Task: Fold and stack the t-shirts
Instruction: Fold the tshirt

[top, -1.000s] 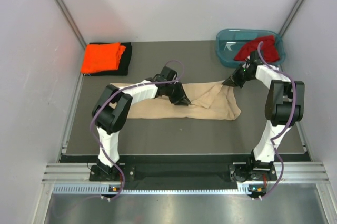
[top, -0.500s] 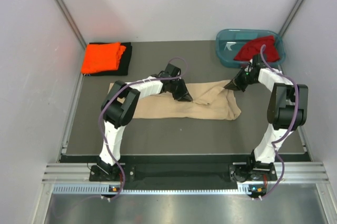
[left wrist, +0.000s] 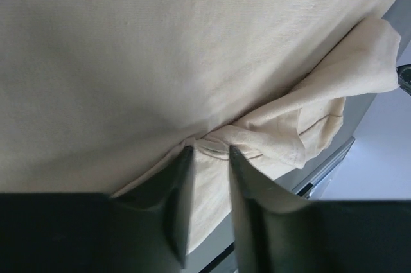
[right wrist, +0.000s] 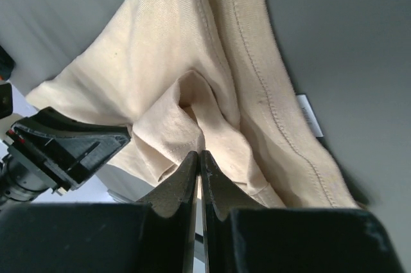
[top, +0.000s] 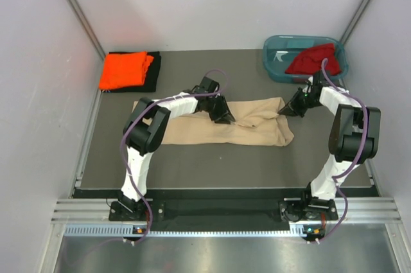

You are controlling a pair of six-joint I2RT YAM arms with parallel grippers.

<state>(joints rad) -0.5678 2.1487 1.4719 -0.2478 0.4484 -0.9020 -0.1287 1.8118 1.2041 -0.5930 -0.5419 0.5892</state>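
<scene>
The dark table [top: 192, 164] is carrying everything. The beige t-shirt [top: 257, 128] is lying across its middle as a long band running left to right. Its left half is resting fairly flat, while its right half is bunching into soft ridges and creases. A fold on its right half is being drawn out to a point toward the right. Up close the cloth is showing a fine knit, a stitched double-seam hem and a small white label [right wrist: 309, 115] along one edge.

At the far left corner the black t-shirt [top: 154, 79] is lying folded. The orange t-shirt [top: 125, 70] is sitting folded on top of it, covering most of it. At the far right the teal tub [top: 276, 48] is holding the dark red t-shirt [top: 311, 60], which is slumping crumpled within the tub's rim.

The left gripper [top: 226, 119] is reaching over the middle of the beige t-shirt. Its jaws are standing slightly apart with a knot of puckered cloth at their tips, and whether they are pinching it cannot be told. The right gripper [top: 284, 112] is sitting at the beige t-shirt's right end, its jaws clenching a raised fold of the beige t-shirt.
</scene>
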